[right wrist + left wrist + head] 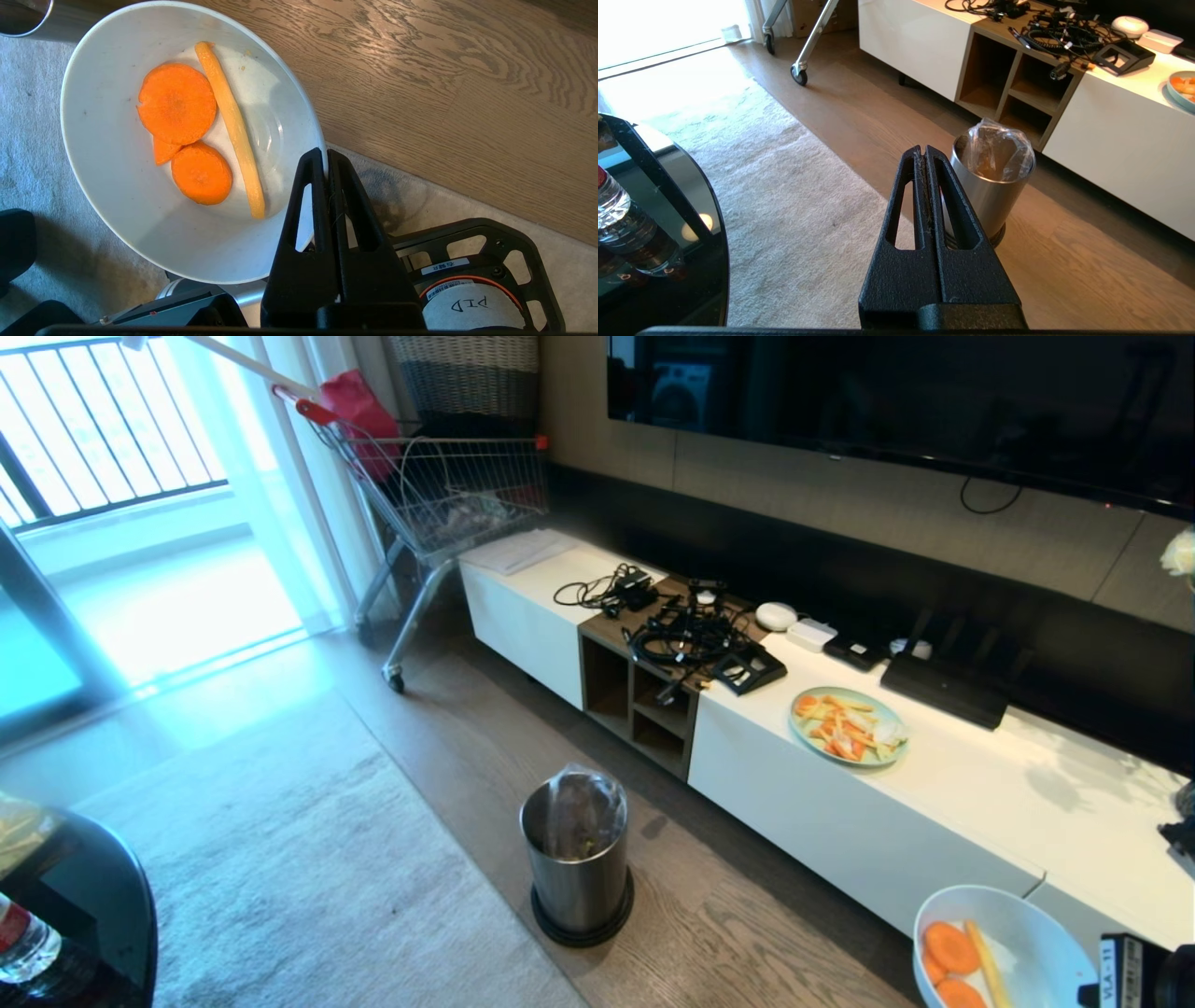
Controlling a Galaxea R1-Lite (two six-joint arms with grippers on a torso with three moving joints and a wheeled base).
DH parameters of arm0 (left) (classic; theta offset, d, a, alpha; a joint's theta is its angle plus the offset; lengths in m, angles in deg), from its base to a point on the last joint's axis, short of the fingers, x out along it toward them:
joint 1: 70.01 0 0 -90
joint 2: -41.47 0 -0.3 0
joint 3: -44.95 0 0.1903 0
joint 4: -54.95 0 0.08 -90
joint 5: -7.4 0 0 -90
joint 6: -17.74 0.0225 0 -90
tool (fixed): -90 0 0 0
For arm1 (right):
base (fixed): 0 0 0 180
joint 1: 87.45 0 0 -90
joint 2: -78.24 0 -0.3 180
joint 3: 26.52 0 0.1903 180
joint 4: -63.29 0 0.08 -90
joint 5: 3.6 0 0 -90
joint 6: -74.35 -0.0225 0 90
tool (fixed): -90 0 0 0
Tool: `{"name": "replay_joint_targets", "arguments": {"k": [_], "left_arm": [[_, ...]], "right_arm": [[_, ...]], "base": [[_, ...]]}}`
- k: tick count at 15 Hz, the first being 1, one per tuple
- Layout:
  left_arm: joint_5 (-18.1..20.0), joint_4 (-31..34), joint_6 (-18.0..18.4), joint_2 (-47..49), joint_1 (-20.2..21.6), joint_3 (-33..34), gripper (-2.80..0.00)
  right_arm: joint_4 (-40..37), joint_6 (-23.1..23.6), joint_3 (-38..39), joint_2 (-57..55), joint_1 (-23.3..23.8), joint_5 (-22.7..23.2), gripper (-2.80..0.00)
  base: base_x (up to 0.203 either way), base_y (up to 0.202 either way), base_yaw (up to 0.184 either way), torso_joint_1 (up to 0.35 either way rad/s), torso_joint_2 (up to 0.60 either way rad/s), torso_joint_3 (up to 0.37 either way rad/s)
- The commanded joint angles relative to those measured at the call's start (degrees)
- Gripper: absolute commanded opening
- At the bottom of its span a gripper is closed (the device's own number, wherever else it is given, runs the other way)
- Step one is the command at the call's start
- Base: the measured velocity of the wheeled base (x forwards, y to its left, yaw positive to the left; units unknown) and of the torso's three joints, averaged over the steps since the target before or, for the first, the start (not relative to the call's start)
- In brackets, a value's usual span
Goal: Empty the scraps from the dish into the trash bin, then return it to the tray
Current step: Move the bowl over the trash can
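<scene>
Item: your white bowl [117,186], held over the floor at the head view's lower right, mouth tilted up toward the camera. Contents: carrot slices [177,103] and one yellow stick [233,126], its long axis running across the bowl from far rim toward the gripped edge. You see the bowl cut off by the frame edge; the tray is outside every view. Right gripper [325,158]: clamped tight on the bowl's rim. Left gripper [926,151]: closed, empty, pointing toward the steel bin [577,859].
</scene>
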Motion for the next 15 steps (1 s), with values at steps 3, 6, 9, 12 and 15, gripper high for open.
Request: {"name": "replay_joint_targets", "arguments": {"k": [3,6,9,12,15], "left_arm": [[-0.04,-0.01,-0.11,-0.02,0.00,0.00,-2.80],[-0.04,-0.01,-0.03,-0.02,0.00,0.00,-2.80],[-0.04,-0.01,-0.03,-0.02,0.00,0.00,-2.80],[-0.04,-0.01,-0.03,-0.02,0.00,0.00,-2.80],[-0.04,-0.01,-0.03,-0.02,0.00,0.00,-2.80]], "right_arm": [[-0.25,-0.25,-0.08,0.09,0.03,-0.07,-2.80],[-0.07,-0.18,-0.08,0.09,0.03,-0.11,-2.80],[0.09,-0.18,-0.17,-0.09,0.03,-0.16,-2.80],[0.10,-0.18,-0.17,-0.09,-0.06,-0.16,-2.80],[0.19,-0.09,-0.60,-0.17,-0.49,-0.16,-2.80]], "base": [[0.000,0.000,0.000,0.000,0.00,0.000],[0.000,0.000,0.000,0.000,0.00,0.000],[0.000,0.000,0.000,0.000,0.00,0.000],[0.000,0.000,0.000,0.000,0.00,-0.063],[0.000,0.000,0.000,0.003,0.00,-0.169]]}}
